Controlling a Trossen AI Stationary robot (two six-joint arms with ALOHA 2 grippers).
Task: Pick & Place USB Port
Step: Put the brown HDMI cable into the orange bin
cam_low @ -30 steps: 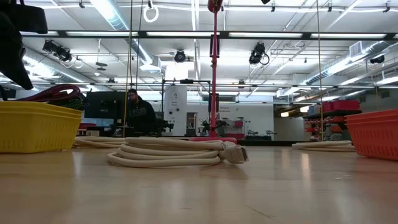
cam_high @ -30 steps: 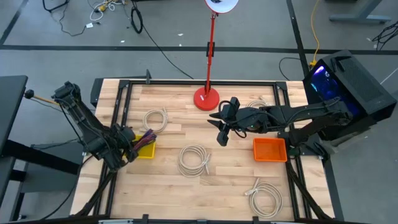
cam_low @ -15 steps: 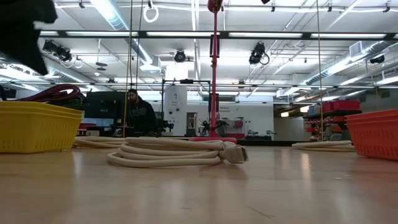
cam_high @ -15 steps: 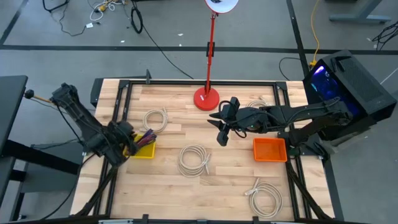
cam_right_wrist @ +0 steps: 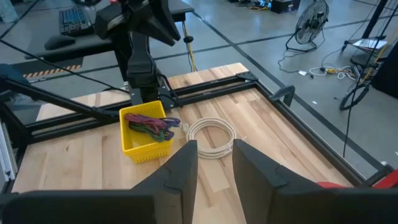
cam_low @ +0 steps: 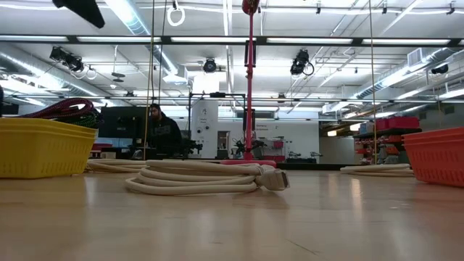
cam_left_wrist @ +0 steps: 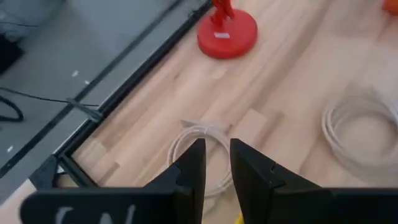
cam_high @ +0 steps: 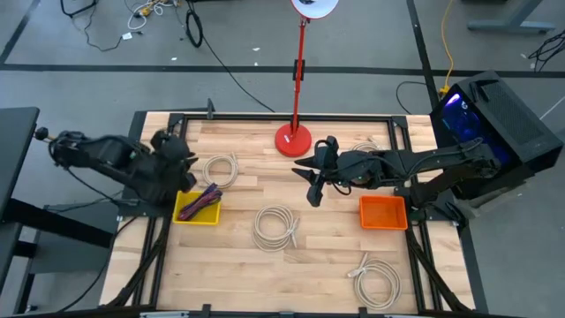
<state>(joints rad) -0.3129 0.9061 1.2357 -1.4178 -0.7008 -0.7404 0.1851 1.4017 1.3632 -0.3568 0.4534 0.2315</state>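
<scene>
High view: my left gripper [cam_high: 181, 152] hangs clear of the yellow basket [cam_high: 196, 207], which already holds dark red cables [cam_high: 204, 198]. Its fingers stand slightly parted with nothing between them. The right gripper [cam_high: 311, 181] hovers mid-counter, likewise parted and empty, near the red stand base [cam_high: 292, 140]. Four white cable coils lie loose; the nearest to the left gripper [cam_high: 222, 169] sits just beside the basket. I judge the next pick falls there. I would descend squarely over a bunched section of the coil, not the plug end, and lift before swinging toward the basket
</scene>
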